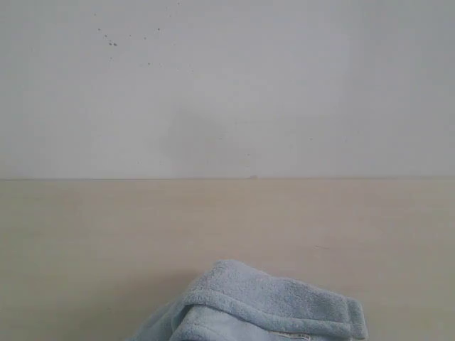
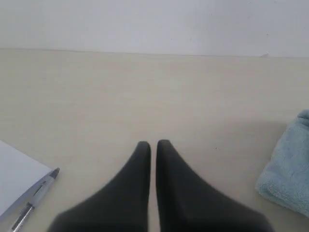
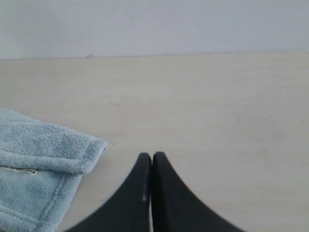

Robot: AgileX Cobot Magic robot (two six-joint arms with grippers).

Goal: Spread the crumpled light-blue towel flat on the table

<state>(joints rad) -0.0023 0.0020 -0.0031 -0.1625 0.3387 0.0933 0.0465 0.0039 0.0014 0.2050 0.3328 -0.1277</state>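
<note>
Pale-blue terry towel (image 1: 263, 305) is lying bunched and folded over itself on the beige table (image 1: 106, 241), low in the exterior view, between the two arms. Likely trouble: a pinch on the doubled fold could be lifting two layers together and keeping the crease, and unopened fingers would be shoving the cloth instead of gripping it. A pen (image 2: 36, 195) and white paper (image 2: 14, 179) are sitting near the left arm and could get knocked. Left gripper (image 2: 153, 144) is pressing its fingers almost together, empty, apart from the towel. Right gripper (image 3: 151, 155) is likewise pressed together, empty, near the folded corner.
</note>
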